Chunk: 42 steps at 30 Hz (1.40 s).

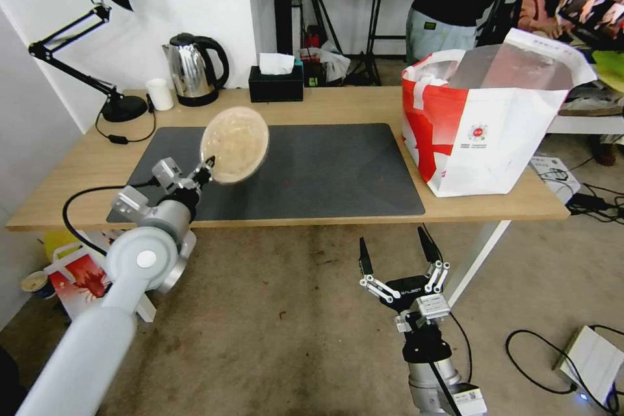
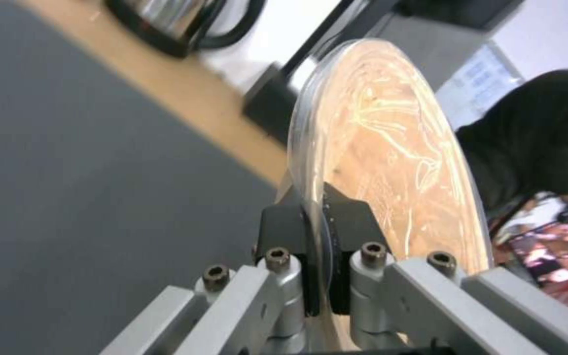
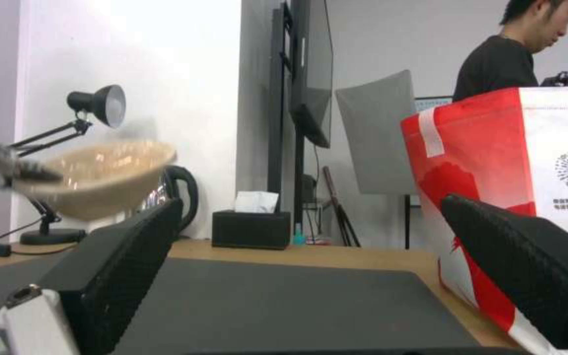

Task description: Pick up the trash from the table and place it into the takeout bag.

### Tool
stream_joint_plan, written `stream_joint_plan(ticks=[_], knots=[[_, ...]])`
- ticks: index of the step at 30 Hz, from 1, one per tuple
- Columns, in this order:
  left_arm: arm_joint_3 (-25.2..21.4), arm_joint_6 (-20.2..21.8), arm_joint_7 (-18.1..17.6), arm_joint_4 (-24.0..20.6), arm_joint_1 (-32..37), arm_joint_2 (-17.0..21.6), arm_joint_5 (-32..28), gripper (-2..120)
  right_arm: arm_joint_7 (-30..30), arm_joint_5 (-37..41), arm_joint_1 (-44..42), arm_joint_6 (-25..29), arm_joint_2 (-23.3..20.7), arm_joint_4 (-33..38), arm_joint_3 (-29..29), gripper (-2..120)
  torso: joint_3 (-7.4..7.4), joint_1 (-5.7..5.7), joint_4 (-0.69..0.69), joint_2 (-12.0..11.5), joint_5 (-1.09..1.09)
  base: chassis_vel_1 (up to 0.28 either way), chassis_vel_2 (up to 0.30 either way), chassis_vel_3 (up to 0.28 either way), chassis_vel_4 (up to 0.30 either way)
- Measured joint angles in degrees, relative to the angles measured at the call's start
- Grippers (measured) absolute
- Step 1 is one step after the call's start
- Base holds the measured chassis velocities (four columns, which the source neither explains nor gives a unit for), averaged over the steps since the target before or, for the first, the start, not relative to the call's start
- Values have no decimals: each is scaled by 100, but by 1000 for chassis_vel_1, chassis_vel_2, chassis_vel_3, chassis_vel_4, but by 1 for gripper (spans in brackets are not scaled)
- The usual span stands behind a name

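Left gripper (image 1: pixel 207 168), left of centre, pinches the beige bowl's (image 1: pixel 234 144) rim, carrying it above the worktop (image 1: pixel 338 106) toward the takeout bag (image 1: pixel 494 136) at right; right gripper (image 1: pixel 398 253), lower centre, waits with jaws spread.

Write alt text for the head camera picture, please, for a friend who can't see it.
The robot's left gripper holds a beige bowl by its rim, lifted above the dark mat on a light-wood table. A big white and red takeout bag stands open at the table's right end. The right gripper hangs open below the table's front edge.
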Motion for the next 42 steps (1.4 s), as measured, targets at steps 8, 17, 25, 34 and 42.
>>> stream_joint_plan(ticks=[8,17,25,34,42], knots=[[111,-301,343,-109,-452,423,-306,1,0,0,0,0,0,0,0,100,0,0,0,0,0,0,0,0,0],[698,-450,693,21,-1428,756,-725,1,0,0,0,0,0,0,0,100,0,0,-1,0,1,0,0,0,0],[1405,-490,777,260,-2297,743,-863,1,0,0,0,0,-1,0,0,100,1,0,1,0,1,0,0,0,0],[2473,-519,968,854,-3634,357,-899,1,0,0,0,0,0,0,0,100,1,0,-1,-1,0,0,0,0,0],[3206,-517,1104,1381,-4494,-86,-940,1,0,0,0,0,0,0,0,100,0,1,0,-1,2,0,0,0,0]])
